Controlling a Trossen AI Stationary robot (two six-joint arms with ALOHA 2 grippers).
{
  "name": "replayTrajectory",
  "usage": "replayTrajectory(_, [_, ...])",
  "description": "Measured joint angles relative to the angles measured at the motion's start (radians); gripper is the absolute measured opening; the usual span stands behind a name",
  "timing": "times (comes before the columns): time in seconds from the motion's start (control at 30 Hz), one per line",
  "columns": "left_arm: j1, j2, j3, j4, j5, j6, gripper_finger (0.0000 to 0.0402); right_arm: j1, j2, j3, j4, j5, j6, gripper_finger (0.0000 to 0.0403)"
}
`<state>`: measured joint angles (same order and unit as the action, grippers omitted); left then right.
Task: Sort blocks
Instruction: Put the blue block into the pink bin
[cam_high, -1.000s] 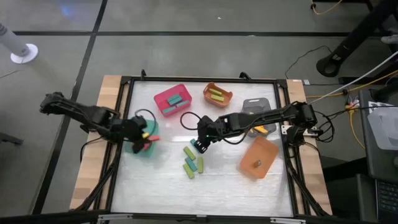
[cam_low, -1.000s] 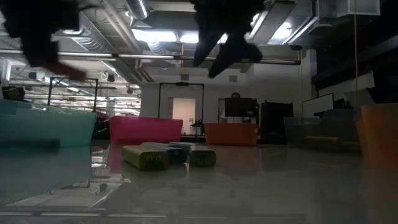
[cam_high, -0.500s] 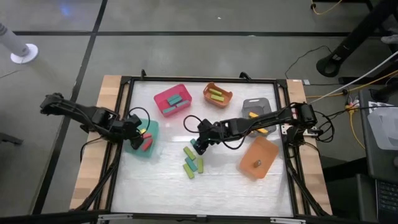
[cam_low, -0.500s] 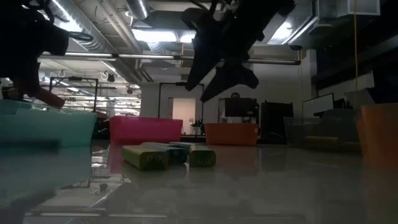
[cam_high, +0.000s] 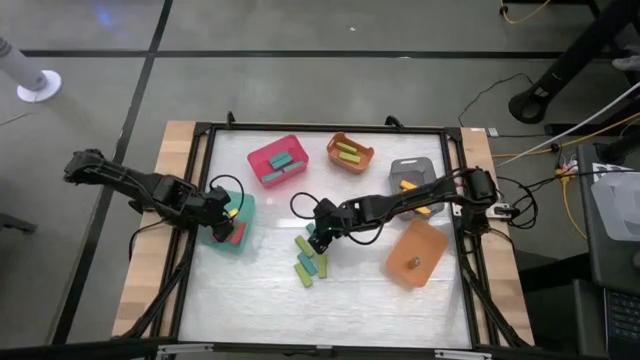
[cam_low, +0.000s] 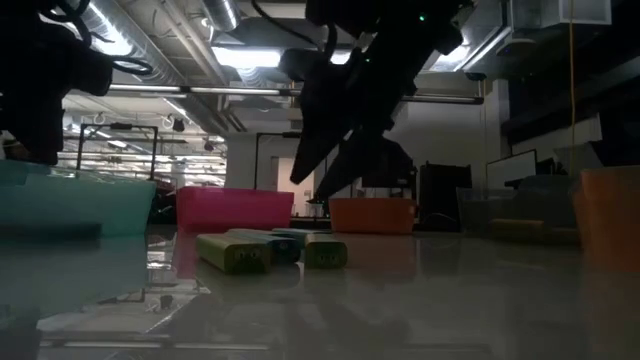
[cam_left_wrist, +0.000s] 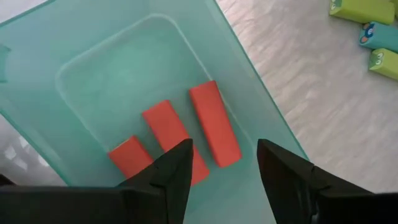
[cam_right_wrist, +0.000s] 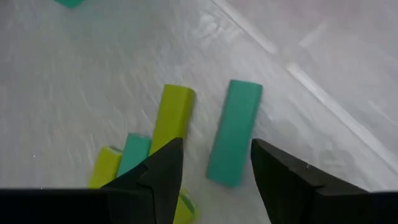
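Observation:
Both grippers are open and hold nothing. My left gripper (cam_high: 222, 214) (cam_left_wrist: 222, 152) hovers over the teal bin (cam_high: 240, 238) at the table's left. Three red blocks (cam_left_wrist: 213, 132) lie flat on its floor. My right gripper (cam_high: 318, 231) (cam_right_wrist: 215, 150) hangs above the loose blocks (cam_high: 310, 257) (cam_low: 270, 250) near the table's middle. Its fingers stand on either side of one teal block (cam_right_wrist: 235, 130) without touching it. Beside that block lie a light green block (cam_right_wrist: 171, 117), another teal one (cam_right_wrist: 134, 155) and more green ones, all flat on the table.
At the far side stand a pink bin (cam_high: 277, 161) with teal blocks, a small orange bin (cam_high: 349, 152) with light green blocks and a grey bin (cam_high: 414, 172) with yellow ones. A larger orange bin (cam_high: 415, 253) at the right holds a brown block. The near part of the table (cam_high: 330, 310) is bare.
My right gripper has come down and moved slightly toward the table's left and near edge, closer over the loose blocks. In the low view, a red block under my left gripper sank toward the teal bin and no longer shows there.

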<state>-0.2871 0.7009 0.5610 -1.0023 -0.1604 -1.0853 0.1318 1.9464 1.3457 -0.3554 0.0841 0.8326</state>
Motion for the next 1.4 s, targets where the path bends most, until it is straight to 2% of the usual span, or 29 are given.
replayTrajectory(0.63, [0.0,0.01,0.0,0.002,-0.011,-0.005,0.0169,0.0,0.105,0.002,0.075,0.043,-0.007,0.0188])
replayTrajectory(0.93, [0.001,0.041,0.0,0.007,-0.043,-0.01,0.0169,0.001,0.149,0.006,0.059,0.124,-0.011,0.0185])
replayTrajectory(1.07, [0.003,0.049,0.0,0.028,-0.058,-0.011,0.0169,0.001,0.168,0.007,0.046,0.144,-0.01,0.0162])
replayTrajectory(1.23, [0.006,0.056,0.0,0.027,-0.065,-0.011,0.0169,0.001,0.172,0.02,0.046,0.159,-0.01,0.0103])
replayTrajectory(1.4, [0.006,0.056,0.0,0.076,-0.066,-0.015,0.0169,-0.011,0.188,0.117,0.028,0.142,-0.111,0.0096])
